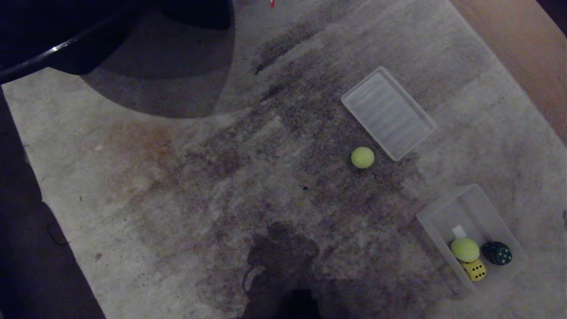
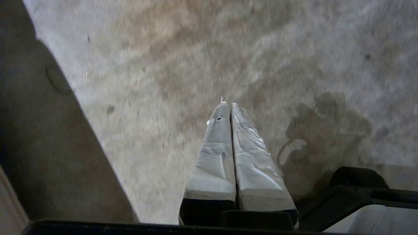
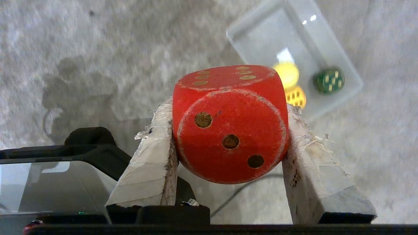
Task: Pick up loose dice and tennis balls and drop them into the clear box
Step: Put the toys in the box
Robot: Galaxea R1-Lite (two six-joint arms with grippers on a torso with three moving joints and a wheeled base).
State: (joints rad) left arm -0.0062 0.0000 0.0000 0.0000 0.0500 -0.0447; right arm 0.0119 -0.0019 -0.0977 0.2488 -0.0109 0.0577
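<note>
Three items already in clear box (image 1: 443, 221); you hold red die (image 3: 230, 124) clamped in right gripper (image 3: 228, 137); left gripper (image 2: 230, 107) closed, empty; one tennis ball (image 1: 362, 157) loose on carpet.

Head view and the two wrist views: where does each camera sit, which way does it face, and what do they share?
Head view: high up, facing down at carpet, clear box, loose tennis ball, lid; no arm shows.
Left wrist view: behind the shut left tool, facing bare carpet.
Right wrist view: behind the right tool, clamped on the red die.
Shared: head and right wrist views both show the box.
</note>
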